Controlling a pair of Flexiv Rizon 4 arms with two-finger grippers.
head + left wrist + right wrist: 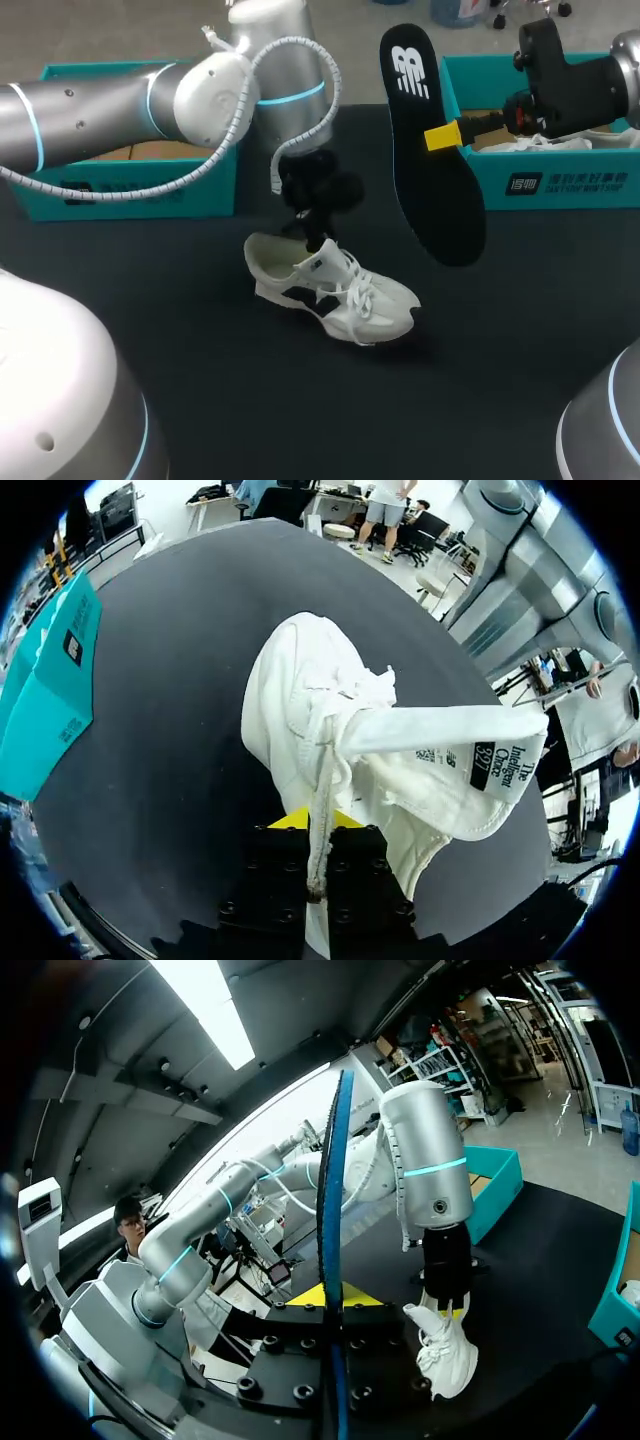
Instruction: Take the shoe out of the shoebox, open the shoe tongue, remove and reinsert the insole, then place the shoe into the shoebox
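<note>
A white sneaker (335, 290) with dark side patches is held above the black table, toe toward the front right. My left gripper (316, 240) comes down from above and is shut on the rim of its opening at the side, by the tongue. In the left wrist view the shoe (310, 710) stretches ahead of that gripper (320, 875), a thin edge of white fabric pinched between the fingers and the labelled tongue (470, 755) folded out sideways. My right gripper (442, 136) is shut on the black insole (430, 150), holding it in the air to the shoe's right. The insole (333, 1210) shows edge-on between the right gripper's fingers (333, 1305).
A teal shoebox (140, 185) stands at the back left behind my left arm. A second teal shoebox (545, 185) at the back right holds something white (530, 143). In the right wrist view the shoe (445, 1355) hangs under my left arm (430, 1160).
</note>
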